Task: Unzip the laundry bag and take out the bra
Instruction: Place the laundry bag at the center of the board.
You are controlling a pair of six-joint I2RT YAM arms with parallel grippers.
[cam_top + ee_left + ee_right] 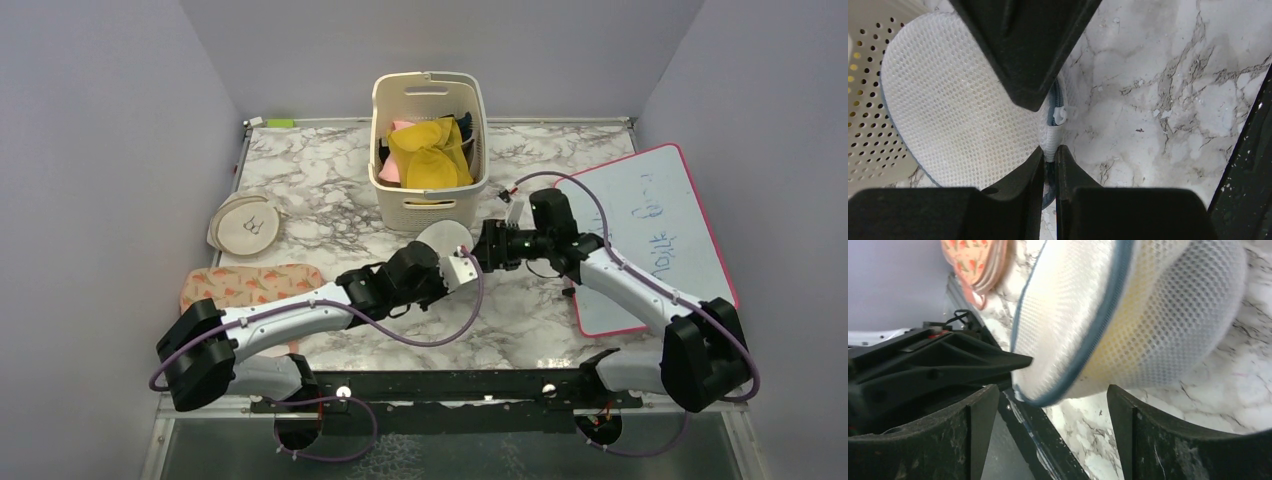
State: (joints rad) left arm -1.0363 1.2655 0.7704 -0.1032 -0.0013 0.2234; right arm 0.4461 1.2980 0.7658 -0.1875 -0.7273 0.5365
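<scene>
- our left end effector (1050, 155) is closed on the rim of the round white mesh laundry bag (443, 238), just before the cream slotted basket (430, 195).
- our right end effector (1053, 390) stands open around it, gripping nothing.
- we judge the zip (1060, 116) unopened and see no bra, so nearly everything remains.

- Laundry bag (441, 238), overhead: we see only a pale sliver, since the left arm (300, 315) and right arm (620, 275) cover the rest.
- Bag interior: the mesh is too dense in both wrist views, so we cannot tell what it holds.
- Bag, right wrist view: blurred, and its top is cut off by the frame edge.
- Zip trim (1052, 107): only a short stretch shows, the rest runs behind a black finger (1023, 50).
- Basket (430, 200) contents: its walls hide the lower layers.
- Whiteboard (650, 240) writing: too small for us to read.
- Round pouch (247, 224) emblem: too small to make out.
- Patterned pad (250, 285): near edge hidden under the left arm.
</scene>
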